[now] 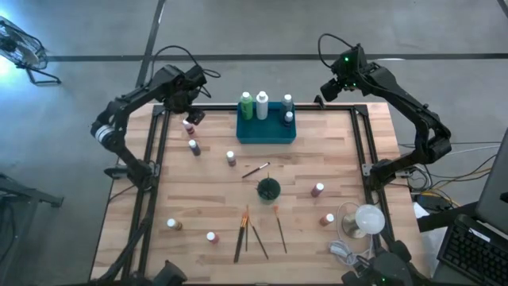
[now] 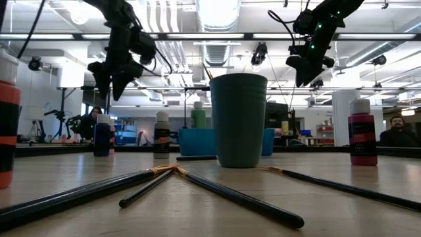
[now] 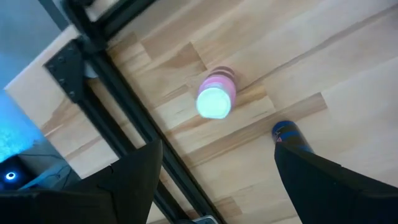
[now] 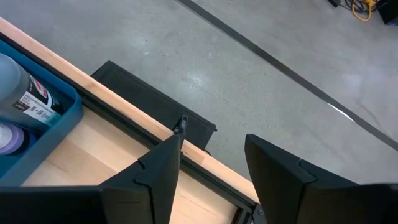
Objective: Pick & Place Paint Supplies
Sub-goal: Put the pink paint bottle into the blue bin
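Wood tabletop (image 1: 206,171) edge w/ left hand (image 1: 189,119) apart over pink bottle (image 3: 215,98); right hand (image 4: 211,158) apart past far edge.

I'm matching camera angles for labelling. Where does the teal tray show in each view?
High view: teal tray at the table's far edge, centre.
Low view: behind the dark green cup.
Left wrist view: absent.
Right wrist view: one corner, grey bottle inside.
Landmark: green bottle standing in it, high and low views.
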`<action>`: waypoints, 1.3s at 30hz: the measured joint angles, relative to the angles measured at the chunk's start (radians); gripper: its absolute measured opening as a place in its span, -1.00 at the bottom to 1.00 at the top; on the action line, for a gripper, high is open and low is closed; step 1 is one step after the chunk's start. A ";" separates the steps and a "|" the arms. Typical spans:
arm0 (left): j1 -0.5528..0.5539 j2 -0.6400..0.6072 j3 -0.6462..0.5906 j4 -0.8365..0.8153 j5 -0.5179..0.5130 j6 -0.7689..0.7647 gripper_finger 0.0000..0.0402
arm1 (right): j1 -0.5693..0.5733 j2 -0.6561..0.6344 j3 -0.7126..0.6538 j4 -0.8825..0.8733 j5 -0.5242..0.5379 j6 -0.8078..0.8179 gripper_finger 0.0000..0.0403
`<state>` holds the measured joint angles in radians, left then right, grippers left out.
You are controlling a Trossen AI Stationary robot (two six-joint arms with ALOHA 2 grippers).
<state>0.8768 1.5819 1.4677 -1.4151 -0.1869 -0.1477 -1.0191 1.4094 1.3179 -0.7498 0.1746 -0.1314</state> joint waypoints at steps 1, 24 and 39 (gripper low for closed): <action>0.003 0.014 0.000 0.000 0.012 0.017 0.56 | 0.000 0.000 0.000 0.000 0.000 0.000 -0.08; 0.075 0.051 -0.108 0.135 0.006 0.220 0.45 | 0.000 0.000 -0.013 -0.004 0.000 0.000 0.03; 0.075 0.051 -0.208 0.265 0.044 0.230 0.43 | 0.000 0.000 -0.013 0.000 0.000 -0.003 -0.01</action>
<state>0.9516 1.6325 1.2598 -1.1505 -0.1426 0.0826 -1.0191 1.4097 1.3045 -0.7502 0.1749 -0.1349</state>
